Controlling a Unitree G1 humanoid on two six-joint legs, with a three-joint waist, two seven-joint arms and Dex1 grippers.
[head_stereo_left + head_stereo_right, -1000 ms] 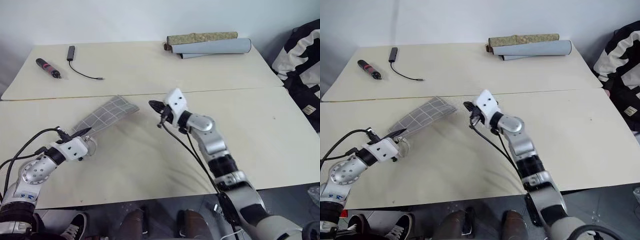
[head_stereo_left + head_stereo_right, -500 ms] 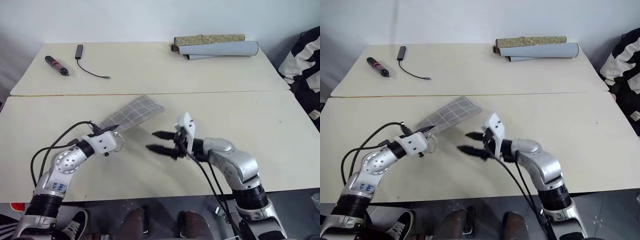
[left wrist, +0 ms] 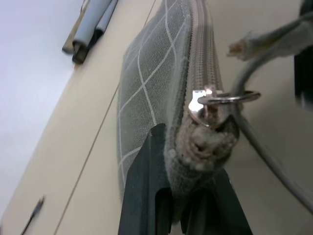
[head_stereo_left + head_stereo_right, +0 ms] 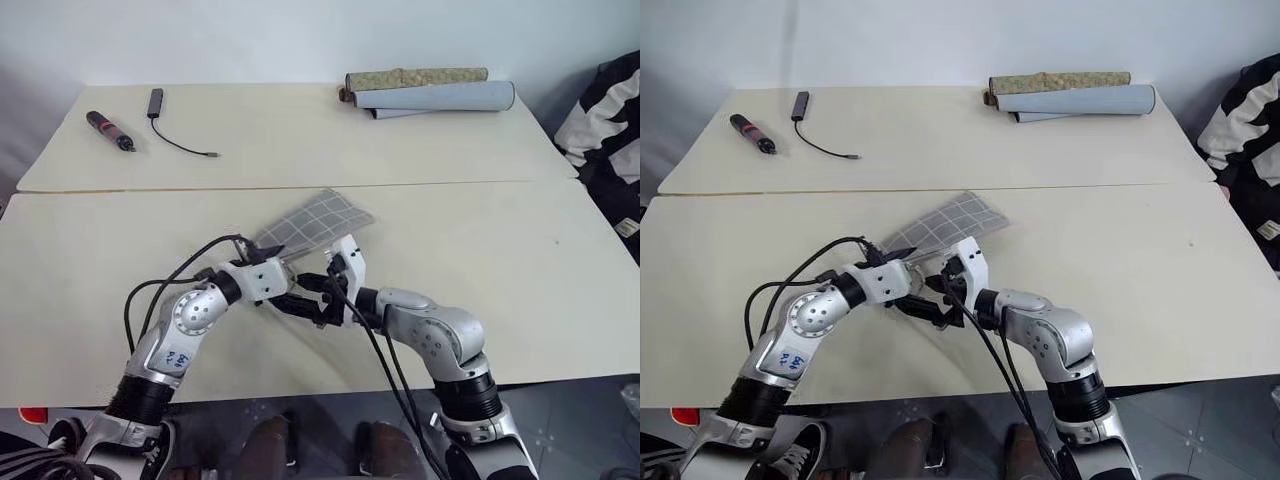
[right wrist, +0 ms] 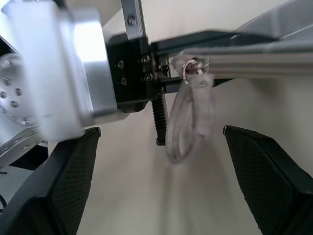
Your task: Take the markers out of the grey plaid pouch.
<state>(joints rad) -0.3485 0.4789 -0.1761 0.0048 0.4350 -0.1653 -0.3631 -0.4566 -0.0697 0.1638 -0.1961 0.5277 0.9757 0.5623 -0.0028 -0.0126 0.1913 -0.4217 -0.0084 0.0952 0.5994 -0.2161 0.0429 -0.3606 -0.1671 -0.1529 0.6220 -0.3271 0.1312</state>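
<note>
The flat grey fabric pouch with thin white grid lines [image 4: 312,218] is held up over the pale table [image 4: 520,270], in the middle. Its long side runs away from the robot, up and to the right. The near end is pinched tight in the left gripper [image 4: 283,278], which is clenched on it. That end has the zipper and a small metal ring [image 3: 226,99] with a clear loop [image 5: 188,122] hanging down.

The right gripper [image 4: 923,297] is just beside that end, pointing left at it. Its two black fingers [image 5: 266,178] are spread wide, one on each side of the loop, and hold nothing. The right one is the nearer free tool, so it probably pulls the loop next. The zipper looks shut, with no markers showing.
</note>
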